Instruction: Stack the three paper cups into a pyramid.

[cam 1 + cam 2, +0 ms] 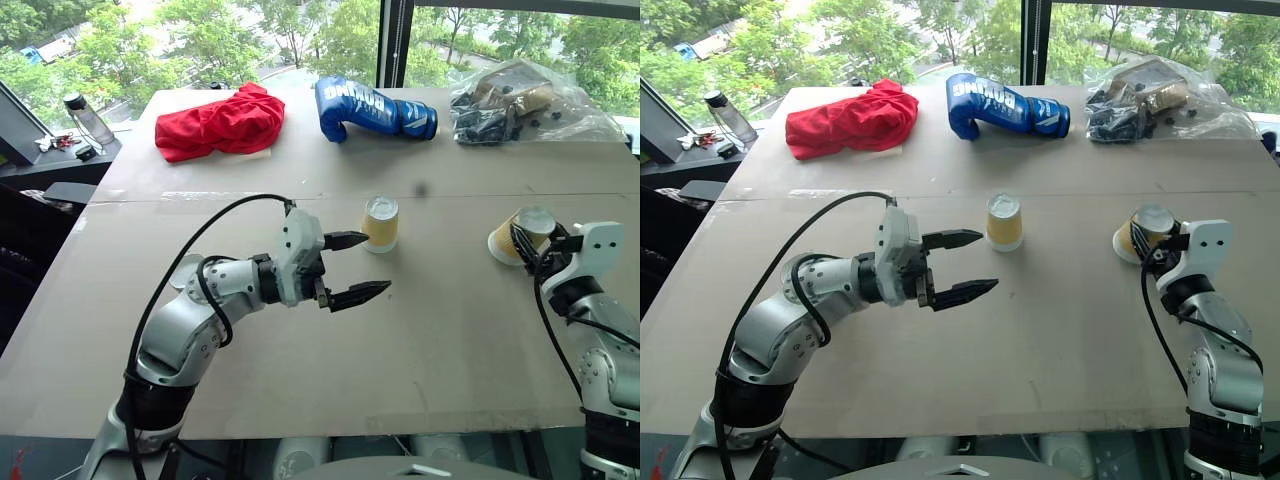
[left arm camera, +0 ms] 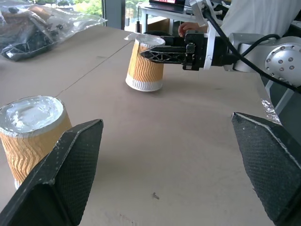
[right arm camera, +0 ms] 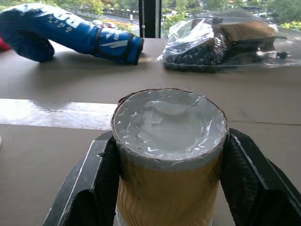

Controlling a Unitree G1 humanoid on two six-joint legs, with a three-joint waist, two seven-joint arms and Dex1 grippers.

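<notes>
One paper cup stands upside down at mid-table, just beyond my left gripper, which is open and points right, its upper finger close to the cup's left side. The left wrist view has this cup beside one finger, not between the two. A second paper cup sits tilted at the right, white base up, and my right gripper is shut on it, its fingers pressed against both sides. A whitish round shape peeks out behind my left forearm; I cannot tell what it is.
Along the table's far edge lie a red cloth, a blue boxing glove and a clear plastic bag of dark items. A bottle stands off the far left corner. A person in white is beyond the right cup.
</notes>
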